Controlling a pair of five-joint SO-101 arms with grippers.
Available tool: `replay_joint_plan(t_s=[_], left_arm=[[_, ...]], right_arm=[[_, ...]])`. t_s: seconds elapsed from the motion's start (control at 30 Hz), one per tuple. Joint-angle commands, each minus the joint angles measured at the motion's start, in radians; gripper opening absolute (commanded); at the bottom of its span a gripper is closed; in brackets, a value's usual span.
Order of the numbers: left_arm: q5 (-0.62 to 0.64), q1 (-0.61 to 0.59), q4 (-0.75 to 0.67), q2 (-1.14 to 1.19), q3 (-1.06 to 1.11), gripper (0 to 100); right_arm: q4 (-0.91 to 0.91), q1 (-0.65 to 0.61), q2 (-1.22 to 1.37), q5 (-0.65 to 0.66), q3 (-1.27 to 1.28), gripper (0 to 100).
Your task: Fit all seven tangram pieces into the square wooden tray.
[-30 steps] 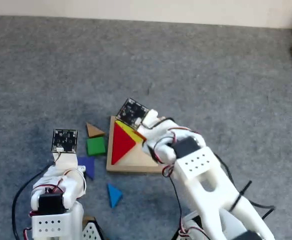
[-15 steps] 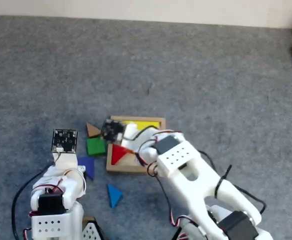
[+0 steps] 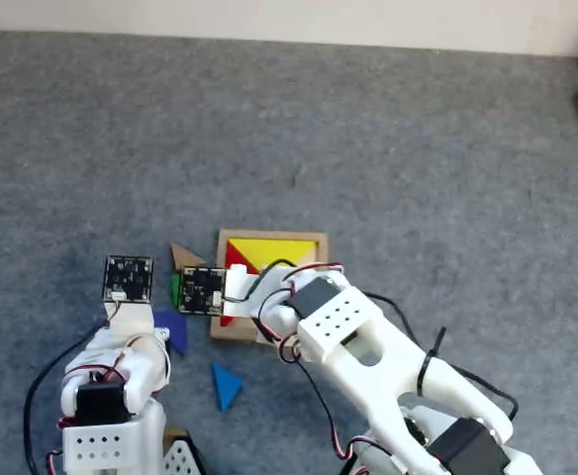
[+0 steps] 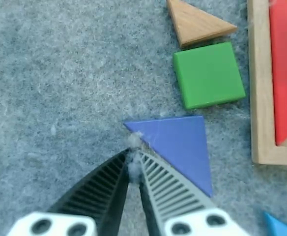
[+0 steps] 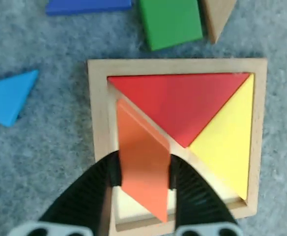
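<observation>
The square wooden tray [image 5: 97,118] holds a red triangle [image 5: 183,98] and a yellow triangle [image 5: 227,142]. My right gripper [image 5: 143,172] is shut on an orange parallelogram [image 5: 142,162], held tilted over the tray's bare part beside the red triangle. My left gripper [image 4: 132,160] is shut, and its tips touch a corner of the dark blue triangle [image 4: 178,145] on the carpet. Beyond that lie a green square [image 4: 208,73] and a wooden triangle [image 4: 197,23], just outside the tray's left rim [image 4: 259,98]. In the high view the tray [image 3: 269,237] is half covered by the right arm.
A light blue triangle [image 3: 226,384] lies on the grey carpet in front of the tray, between the two arm bases. The loose pieces crowd the strip between the left arm and the tray. Open carpet stretches behind and to the right.
The right arm shifted a little toward the near side of the tray and slightly left, uncovering the yellow triangle. The left arm stayed still.
</observation>
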Motion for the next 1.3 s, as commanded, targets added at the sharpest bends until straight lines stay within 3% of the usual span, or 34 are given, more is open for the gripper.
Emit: replay_joint_plan(t_s=[0.0, 0.47, 0.67, 0.8, 1.1, 1.27], left_arm=[[-0.002, -0.010, 0.005, -0.005, 0.021, 0], [-0.002, -0.010, 0.005, -0.005, 0.021, 0], [-0.002, -0.010, 0.005, -0.005, 0.021, 0], [-0.002, -0.010, 0.005, -0.005, 0.021, 0], [-0.002, -0.010, 0.005, -0.005, 0.021, 0], [-0.002, -0.010, 0.005, -0.005, 0.021, 0]], right_arm=[[-0.016, -0.015, -0.005, -0.051, -0.058, 15.6], [0.021, -0.041, -0.016, -0.066, -0.065, 16.2], [0.019, 0.087, -0.016, -0.198, -0.067, 0.7], [0.013, 0.113, -0.005, -0.229, -0.065, 0.8], [-0.186, 0.096, 0.081, -0.229, 0.050, 0.8], [-0.203, 0.044, 0.229, -0.229, 0.051, 0.8]])
